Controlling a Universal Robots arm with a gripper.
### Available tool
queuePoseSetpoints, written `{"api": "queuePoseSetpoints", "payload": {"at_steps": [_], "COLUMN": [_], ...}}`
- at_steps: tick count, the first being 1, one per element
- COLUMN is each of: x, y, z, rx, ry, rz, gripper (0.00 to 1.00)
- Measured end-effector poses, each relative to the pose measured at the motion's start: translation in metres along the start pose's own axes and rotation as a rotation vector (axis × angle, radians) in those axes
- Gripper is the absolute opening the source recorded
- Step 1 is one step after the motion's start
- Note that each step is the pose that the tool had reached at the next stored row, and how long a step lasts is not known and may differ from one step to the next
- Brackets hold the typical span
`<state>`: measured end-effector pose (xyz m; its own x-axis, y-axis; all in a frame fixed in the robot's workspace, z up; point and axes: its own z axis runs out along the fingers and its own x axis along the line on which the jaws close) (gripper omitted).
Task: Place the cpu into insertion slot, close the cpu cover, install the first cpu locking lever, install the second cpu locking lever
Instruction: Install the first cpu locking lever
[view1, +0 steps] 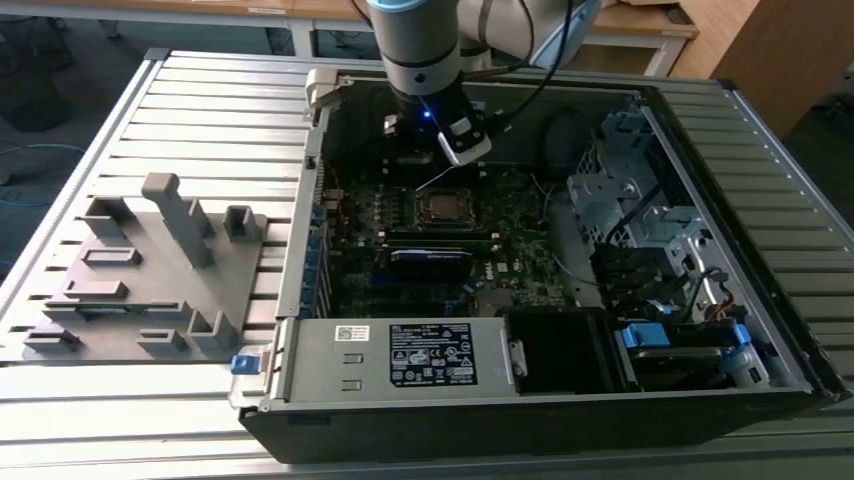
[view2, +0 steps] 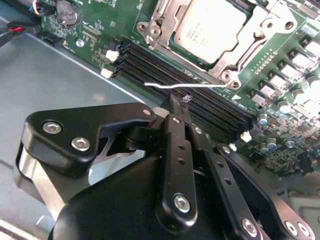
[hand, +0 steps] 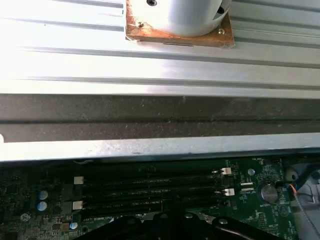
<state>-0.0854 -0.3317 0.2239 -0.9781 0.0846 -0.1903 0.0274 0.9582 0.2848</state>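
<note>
An open computer case (view1: 747, 330) lies on a ribbed metal surface (view1: 200, 110). Just below the pincer (view2: 184, 102) in the second wrist view run four black memory slots (view2: 190, 95); beside it lies bare grey case floor (view2: 60, 85). Well apart from the pincer, outside the case, stands a grey plastic fixture (view1: 147, 270). The power supply (view1: 400, 355) carries a label.
</note>
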Motion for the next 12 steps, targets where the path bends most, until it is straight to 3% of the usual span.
{"api": "queuePoseSetpoints", "payload": {"at_steps": [12], "x": [-0.0066], "y": [-0.0004], "z": [0.0011], "rx": [0.0046], "ry": [-0.0055], "rz": [0.003], "gripper": [0.1]}}
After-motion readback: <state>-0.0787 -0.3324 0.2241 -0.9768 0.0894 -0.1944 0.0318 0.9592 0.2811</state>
